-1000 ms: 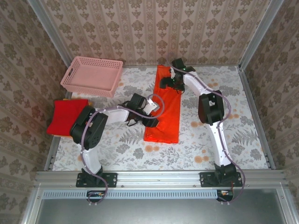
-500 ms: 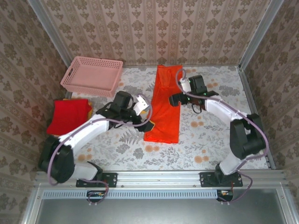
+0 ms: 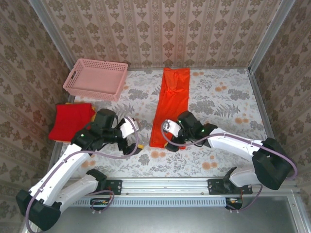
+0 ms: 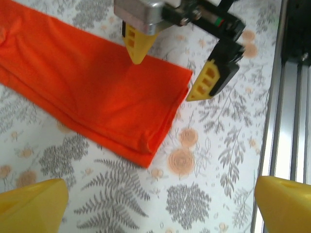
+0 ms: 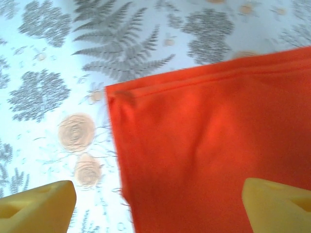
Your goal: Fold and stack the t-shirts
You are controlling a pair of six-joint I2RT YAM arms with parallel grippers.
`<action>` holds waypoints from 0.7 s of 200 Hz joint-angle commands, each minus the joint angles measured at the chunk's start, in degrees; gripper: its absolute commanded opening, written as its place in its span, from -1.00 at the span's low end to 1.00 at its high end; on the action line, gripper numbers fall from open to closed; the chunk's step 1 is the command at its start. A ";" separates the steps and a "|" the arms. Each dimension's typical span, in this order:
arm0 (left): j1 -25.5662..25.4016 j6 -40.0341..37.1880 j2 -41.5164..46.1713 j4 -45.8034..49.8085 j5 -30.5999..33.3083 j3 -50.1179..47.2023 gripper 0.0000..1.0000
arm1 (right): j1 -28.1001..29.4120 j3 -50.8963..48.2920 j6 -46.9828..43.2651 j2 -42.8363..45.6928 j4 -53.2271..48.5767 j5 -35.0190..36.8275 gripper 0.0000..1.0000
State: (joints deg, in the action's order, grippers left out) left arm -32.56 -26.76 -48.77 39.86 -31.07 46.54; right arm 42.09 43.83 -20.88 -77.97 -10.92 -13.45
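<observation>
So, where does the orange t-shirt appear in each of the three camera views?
Top external: the orange t-shirt is a long folded strip at the picture's centre.
Left wrist: upper left, running diagonally.
Right wrist: right half, its corner at upper left.
Shared landmark: the round orange flower prints beside the shirt's near end.

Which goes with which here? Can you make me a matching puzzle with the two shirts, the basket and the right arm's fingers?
1. orange t-shirt
2. red t-shirt
3. pink basket
4. right arm's fingers

a. far left corner of the table
b. open, at the orange cloth's near corner
c. folded small, by the left edge
d. long strip, mid-table

Pairs: 1-d, 2-c, 3-a, 4-b
</observation>
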 commanded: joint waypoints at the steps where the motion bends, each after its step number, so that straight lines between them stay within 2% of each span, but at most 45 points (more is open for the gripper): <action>1: 0.90 -3.26 1.80 3.13 1.89 -2.01 0.99 | 2.70 2.24 -4.51 -4.02 -3.28 3.78 0.68; 57: 1.09 -2.09 1.69 0.14 1.63 -3.57 0.99 | 4.53 8.37 -9.99 -14.78 -9.35 8.17 0.28; 115: 1.09 -2.03 1.75 -0.30 2.52 -4.33 0.99 | 4.56 13.04 -10.66 -20.59 -12.77 9.28 0.22; 123: 1.09 -2.06 1.99 -0.47 2.80 -4.48 0.99 | 4.66 13.42 -11.19 -21.02 -13.41 8.77 0.13; 140: 1.09 -2.09 2.25 -0.90 3.27 -4.63 0.99 | 5.25 14.48 -12.31 -22.19 -15.63 8.18 0.10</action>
State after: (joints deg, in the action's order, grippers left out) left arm -31.77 -27.92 -47.40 40.21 -28.58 42.89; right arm 46.41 55.94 -30.50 -98.32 -21.43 -5.08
